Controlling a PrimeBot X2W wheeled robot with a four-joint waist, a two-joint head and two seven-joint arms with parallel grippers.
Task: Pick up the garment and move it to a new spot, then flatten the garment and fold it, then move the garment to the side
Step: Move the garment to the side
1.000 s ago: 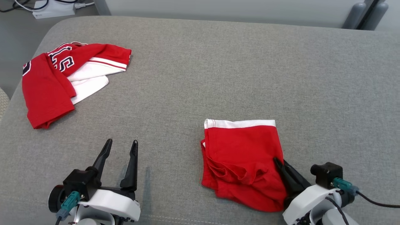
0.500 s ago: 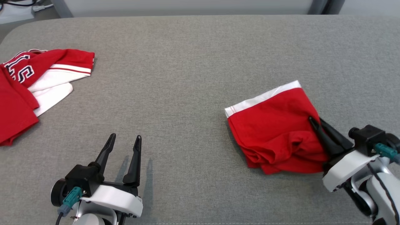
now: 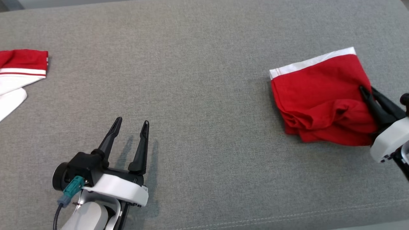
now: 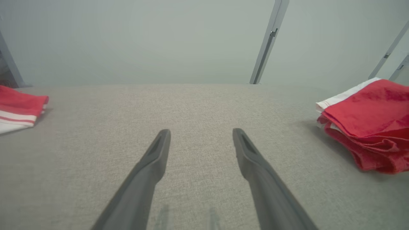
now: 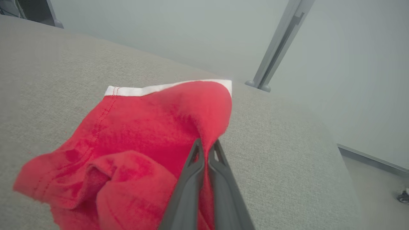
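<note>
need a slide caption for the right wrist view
Right gripper shut on the raised edge of the folded red garment on the grey cushion.

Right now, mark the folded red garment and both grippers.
folded red garment (image 3: 319,95), head view, middle of the red top layer
right gripper (image 3: 366,90), head view, between its pinched fingertips
left gripper (image 3: 132,121), head view, gap between its open fingertips

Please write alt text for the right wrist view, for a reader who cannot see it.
The right tool is shut on the edge of a folded red garment with a white band, which lies on a grey cushion. A pale wall and a metal post stand behind.
</note>
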